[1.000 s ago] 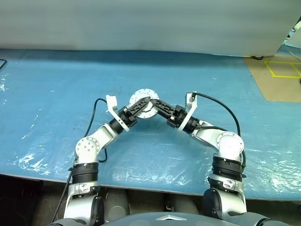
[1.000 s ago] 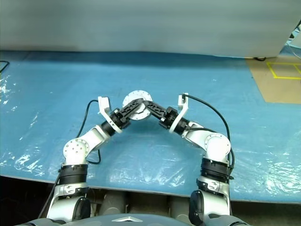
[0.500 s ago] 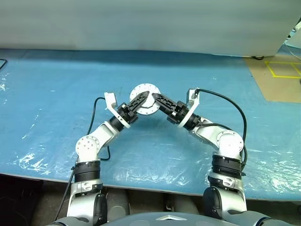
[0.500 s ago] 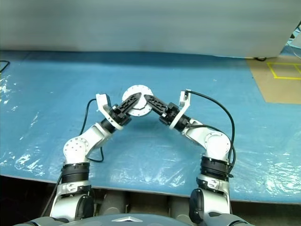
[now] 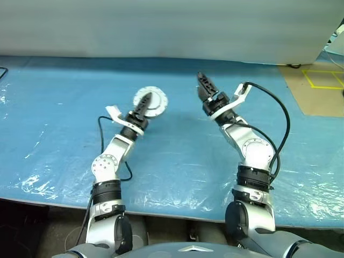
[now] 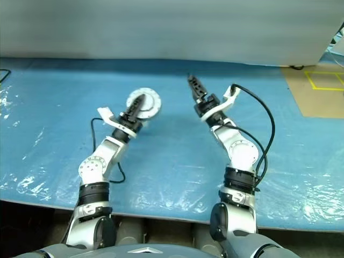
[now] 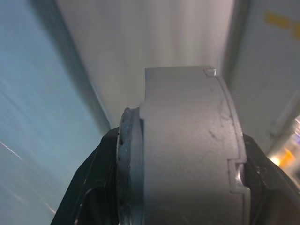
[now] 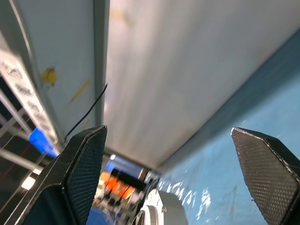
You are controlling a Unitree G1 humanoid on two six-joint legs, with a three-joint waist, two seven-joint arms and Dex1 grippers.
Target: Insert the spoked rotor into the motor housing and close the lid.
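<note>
1. My left gripper (image 5: 144, 103) sits left of centre in the head view, clamped across the round silver-grey metal motor assembly (image 5: 150, 100), a flat disc with small holes round its rim. A second ago both grippers met on it at frame centre; now it rides with the left alone.
2. The left wrist view shows that assembly (image 7: 187, 154) edge-on between my black fingers (image 7: 89, 187): a thick grey body with a thinner dark-edged disc flush against one side. I judge that to be the lid seated on the housing.
3. My right gripper (image 5: 205, 86) has let go and swung to upper right of centre, well apart from the assembly. Its fingers (image 8: 86, 164) stand wide apart with nothing between them.
4. Spoked rotor: presumably shut inside; I cannot confirm.
5. Reading: the closing step looks done. The blue plastic-covered table (image 5: 64, 107) lies bare below for setting it down.
</note>
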